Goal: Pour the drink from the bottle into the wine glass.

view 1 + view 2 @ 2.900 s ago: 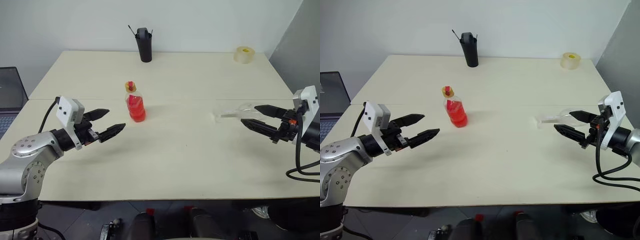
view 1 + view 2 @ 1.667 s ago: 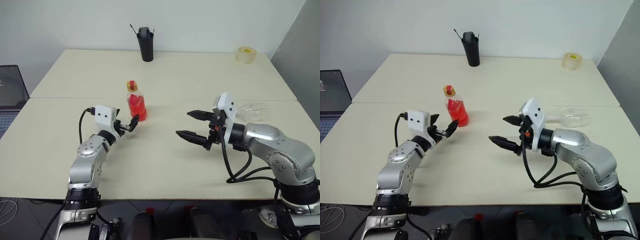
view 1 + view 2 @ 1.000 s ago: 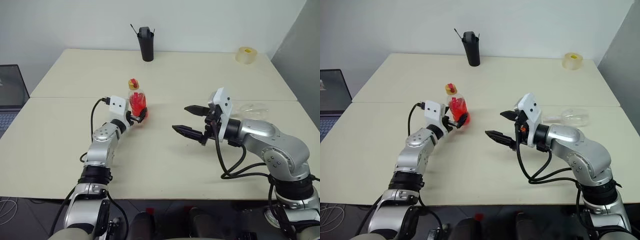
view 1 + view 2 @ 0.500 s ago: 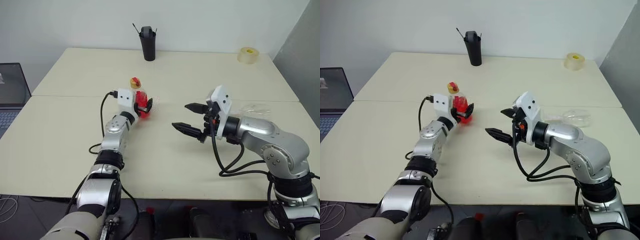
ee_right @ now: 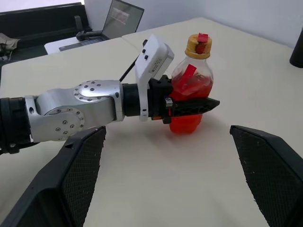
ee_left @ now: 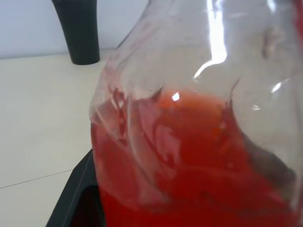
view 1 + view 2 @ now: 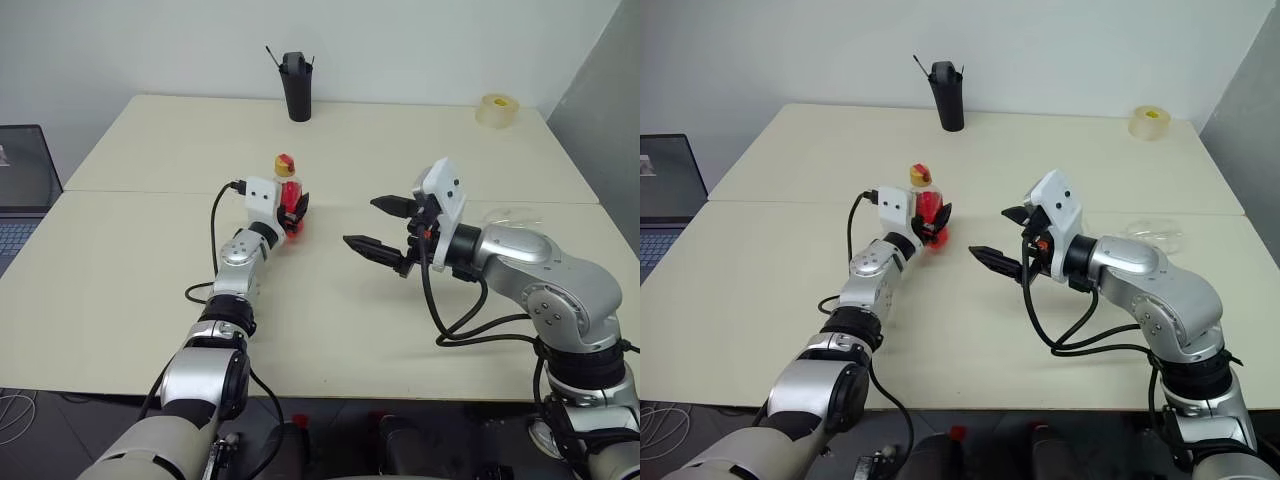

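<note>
The bottle (image 7: pixel 289 197) stands upright left of the table's middle, with the red drink (image 5: pixel 188 89) in its lower half and a red-and-yellow cap on top. My left gripper (image 7: pixel 296 213) is shut on its body; one black finger (image 5: pixel 193 107) crosses the bottle's front, and the clear wall (image 6: pixel 189 142) looks dented. My right gripper (image 7: pixel 361 222) hangs open above the table to the bottle's right, pointing at it, with nothing between its fingers. The wine glass (image 7: pixel 1154 234) lies on its side on the table beyond my right arm.
A tall black cup (image 7: pixel 293 89) with sticks in it stands at the table's back edge. A roll of tape (image 7: pixel 491 110) sits at the back right. A laptop (image 7: pixel 18 190) is beside the table on the left.
My left gripper has closed on the bottle, which stood tilted between its open fingers and is now upright, a little further right. The right gripper stays open, but has moved left toward the table's middle.
</note>
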